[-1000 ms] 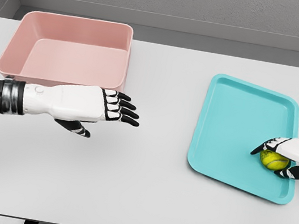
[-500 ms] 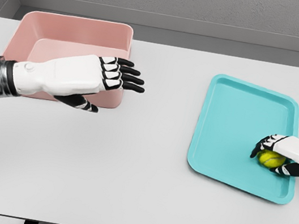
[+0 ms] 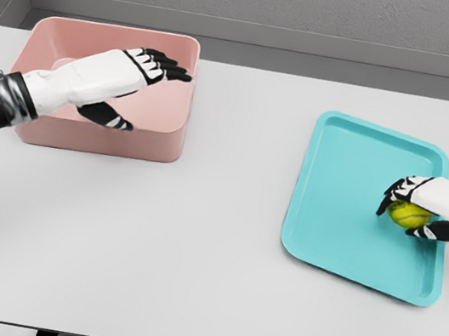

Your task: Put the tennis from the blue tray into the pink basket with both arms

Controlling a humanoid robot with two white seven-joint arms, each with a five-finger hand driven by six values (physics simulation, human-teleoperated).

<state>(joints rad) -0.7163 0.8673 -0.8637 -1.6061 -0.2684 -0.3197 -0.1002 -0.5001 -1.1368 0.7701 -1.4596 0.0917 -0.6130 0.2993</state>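
A yellow-green tennis ball (image 3: 407,216) sits over the right part of the blue tray (image 3: 346,188). My right hand (image 3: 413,213) comes in from the right edge and is shut on the ball, its fingers curled around the top and sides. The pink basket (image 3: 37,130) stands at the back left of the table. My left hand (image 3: 141,76) hovers above the basket with its fingers spread and nothing in it. Its forearm crosses the basket's left side.
The grey table (image 3: 195,241) stretches between basket and tray. A grey wall runs along the back edge. The table's front edge lies near the bottom of the picture.
My left hand has risen and swung back-left from the table's middle to over the basket. My right hand has closed tighter on the ball and lifted it slightly toward the back.
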